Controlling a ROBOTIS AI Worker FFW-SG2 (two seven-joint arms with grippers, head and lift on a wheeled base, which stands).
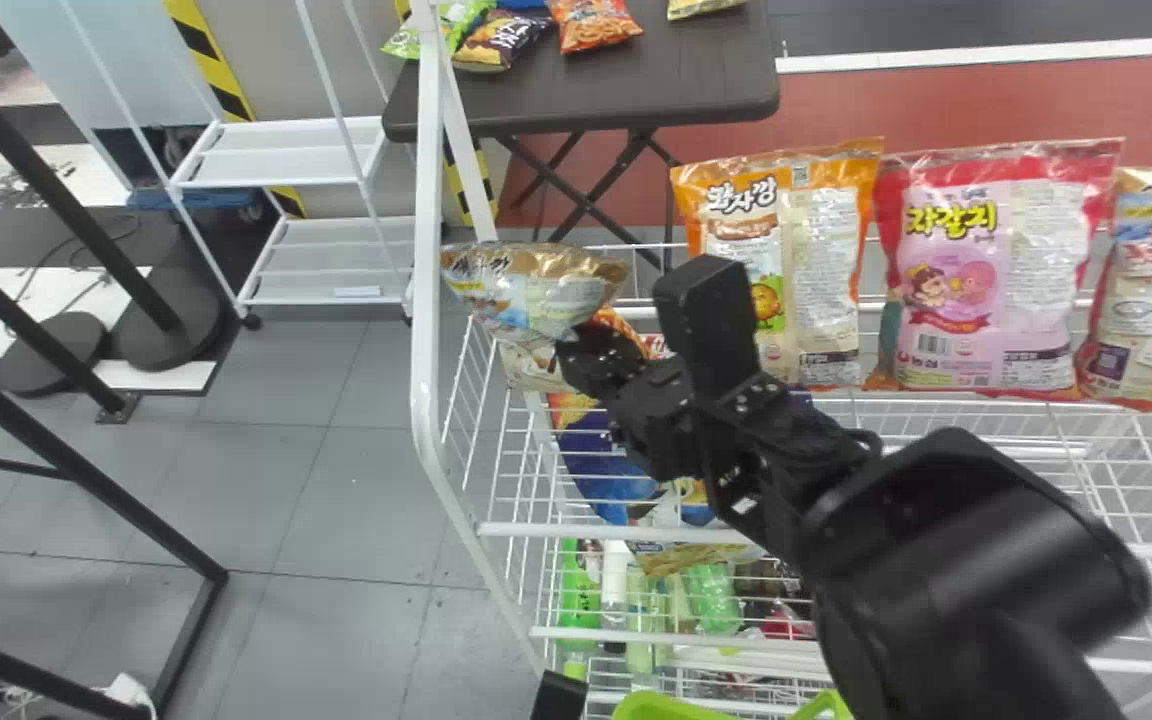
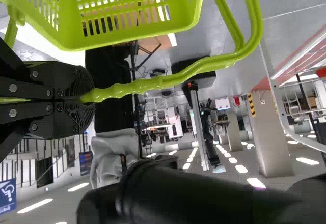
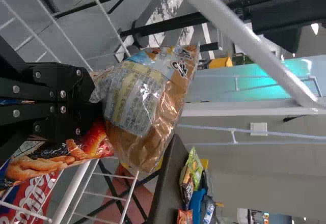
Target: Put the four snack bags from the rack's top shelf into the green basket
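— Which step is being carried out?
— Apparently, a bag is being taken from the rack (image 1: pixel 426 210): at its left end, the brown snack bag (image 3: pixel 145 99) is being clamped between the right gripper's (image 3: pixel 97 99) fingers.
— And the green basket (image 2: pixel 127 38)?
— It is being held at the near side, its handle (image 2: pixel 158 83) being pinched by the left gripper (image 2: pixel 84 99), fingers together around it.
— What is being called for next?
— Probably, the bag is needing to be carried clear of the rack's bars, then nearer, over the basket, and released there, the basket being kept level.
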